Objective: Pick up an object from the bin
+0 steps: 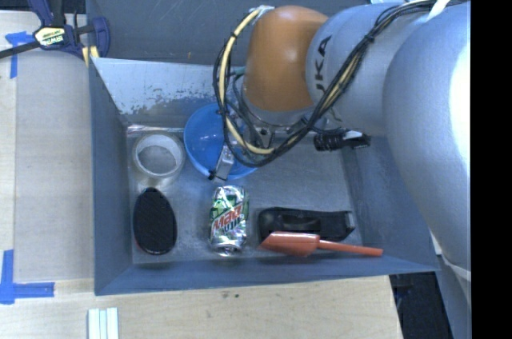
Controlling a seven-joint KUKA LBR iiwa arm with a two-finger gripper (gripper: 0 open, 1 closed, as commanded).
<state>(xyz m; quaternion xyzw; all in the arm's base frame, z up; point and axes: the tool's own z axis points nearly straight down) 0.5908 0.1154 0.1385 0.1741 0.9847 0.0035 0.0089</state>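
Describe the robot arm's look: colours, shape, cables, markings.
The arm is a thick, rounded silver-grey tube with dark lettering, of which UKA is readable. A glossy orange dome-shaped cover caps its wrist. Yellow, black and white cables loop round the cover and run back along the arm; a black plug hangs beneath.

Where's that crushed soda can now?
In the camera view, the crushed green-and-white soda can lies by the grey bin's lower wall, between a black oval pad and an orange scraper.

Even overhead light fills the grey bin (pixel 108 193); the arm (pixel 416 89) casts a soft shadow across its floor, with mild sheen on the orange cover (pixel 280 57).
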